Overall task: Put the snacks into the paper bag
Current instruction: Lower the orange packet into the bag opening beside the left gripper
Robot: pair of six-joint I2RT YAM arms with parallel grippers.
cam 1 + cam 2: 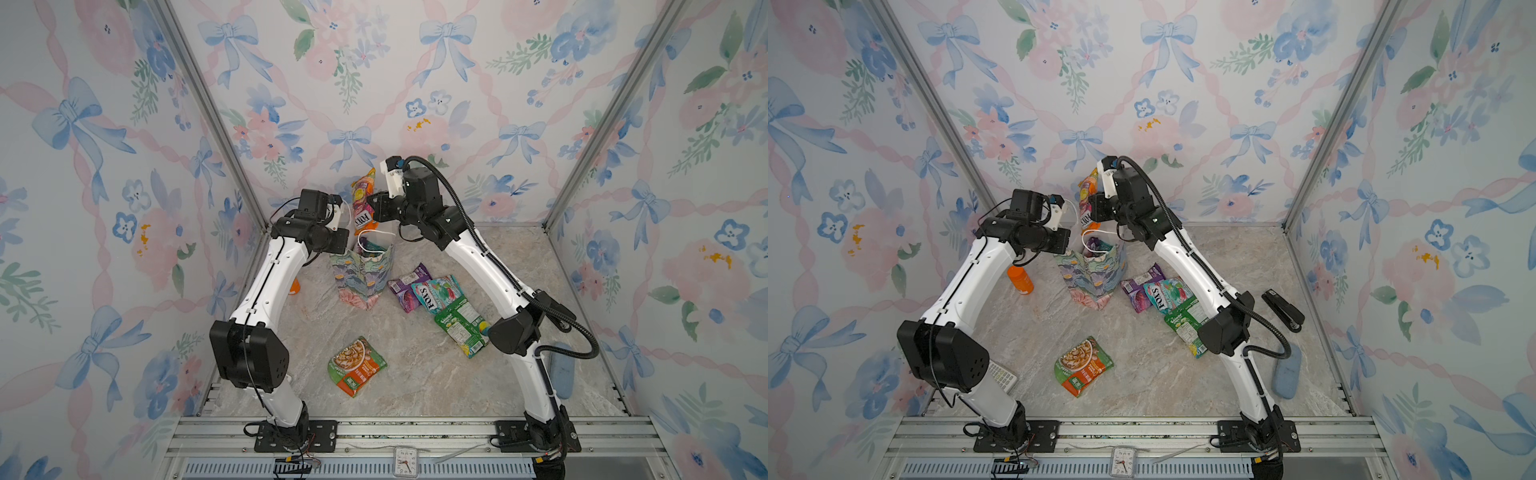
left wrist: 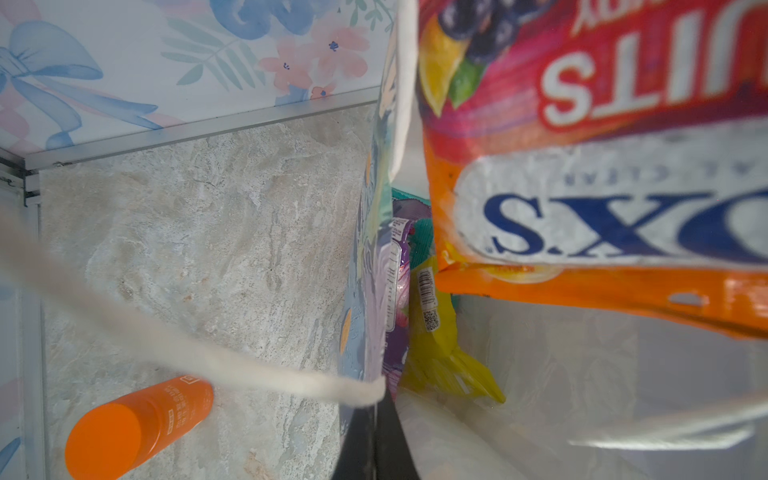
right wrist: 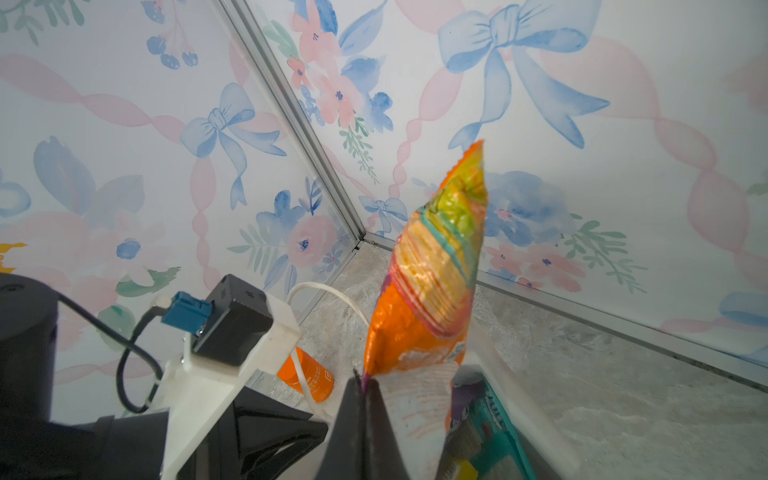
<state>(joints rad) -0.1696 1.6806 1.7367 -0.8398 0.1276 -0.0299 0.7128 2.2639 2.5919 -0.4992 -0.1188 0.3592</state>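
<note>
Our right end effector (image 3: 363, 384) pinches the orange packet (image 3: 432, 282) over the mouth of the paper bag (image 1: 361, 274). Our left end effector (image 2: 376, 415) is clamped on the bag's rim. Inside we see a yellow packet (image 2: 436, 345). A teal packet (image 1: 438, 291) and a noodle packet (image 1: 357, 365) lie on the table (image 1: 415, 395).

The orange packet (image 1: 364, 195) hangs over the paper bag (image 1: 357, 286)'s mouth — a noodle packet lies in front.
</note>
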